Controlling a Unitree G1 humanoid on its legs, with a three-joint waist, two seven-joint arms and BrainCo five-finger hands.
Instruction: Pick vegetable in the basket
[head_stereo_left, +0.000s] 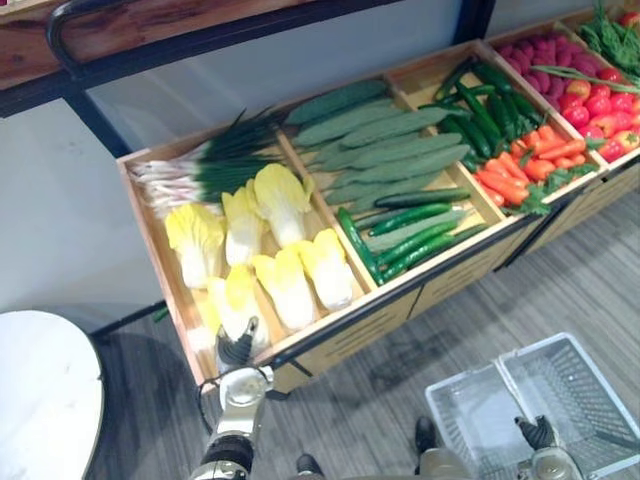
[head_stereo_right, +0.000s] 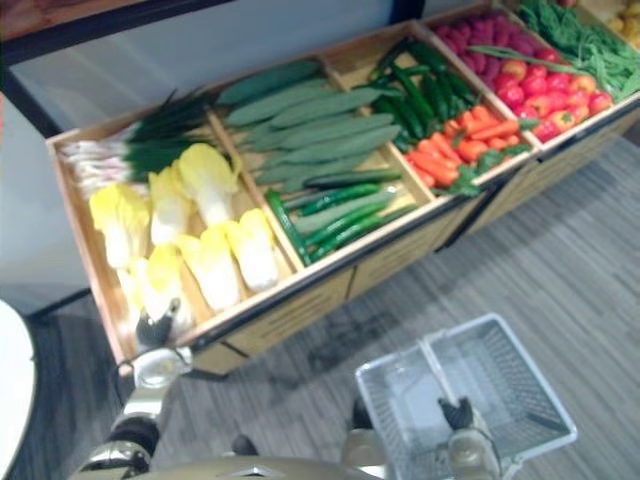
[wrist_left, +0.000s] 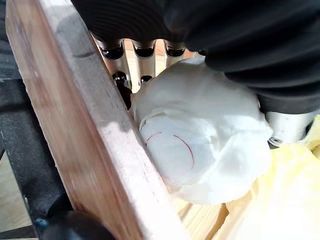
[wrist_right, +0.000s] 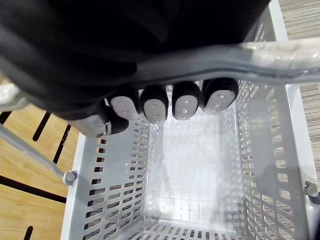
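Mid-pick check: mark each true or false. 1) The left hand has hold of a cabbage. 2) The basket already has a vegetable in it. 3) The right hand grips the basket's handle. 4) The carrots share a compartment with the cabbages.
1) True: the left hand is curled round the white base of a cabbage, right against the wooden front rail.
2) False: the basket is empty.
3) True: the right hand has its fingers curled round the grey handle.
4) False: the carrots lie with dark cucumbers further right; the cabbages share theirs with green onions.
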